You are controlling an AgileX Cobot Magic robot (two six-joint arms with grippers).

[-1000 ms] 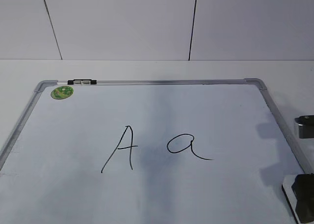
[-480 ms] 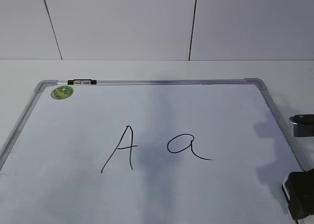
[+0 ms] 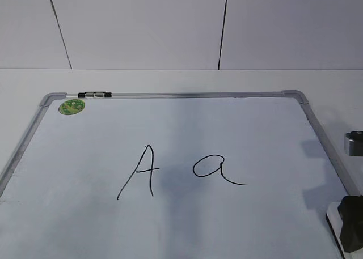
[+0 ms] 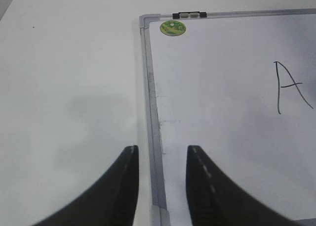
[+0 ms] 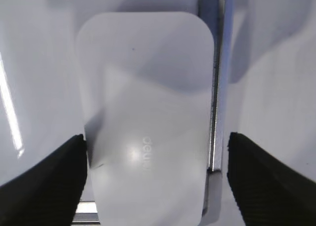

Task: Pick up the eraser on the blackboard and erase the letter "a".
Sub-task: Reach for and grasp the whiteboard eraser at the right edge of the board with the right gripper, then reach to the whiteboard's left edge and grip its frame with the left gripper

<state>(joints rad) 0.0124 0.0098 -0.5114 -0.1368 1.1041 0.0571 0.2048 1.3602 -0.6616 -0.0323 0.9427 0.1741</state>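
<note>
The blackboard (image 3: 187, 94) lies flat on the table, with the letter "a" (image 3: 211, 169) right of its centre. The eraser (image 5: 143, 72), a white rounded block, lies at the board's right edge beside the metal frame (image 5: 219, 63). Only its white rim (image 3: 333, 222) shows in the exterior view. My right gripper (image 5: 157, 137) is open and straddles the eraser. Its left finger is at the eraser's side and its right finger is beyond the frame. It shows at the lower right of the exterior view (image 3: 351, 228). My left gripper (image 4: 162, 152) is open and empty over the board's left frame (image 4: 149, 87).
A capital "A" (image 3: 142, 171) is drawn left of the "a" and also shows in the left wrist view (image 4: 291, 87). A round green sticker (image 3: 72, 106) and a black clip (image 3: 95, 94) sit at the far left corner. White table surrounds the board, with a wall behind.
At the right edge my right gripper shifted slightly left and then back right. The board and the letters have not changed.
</note>
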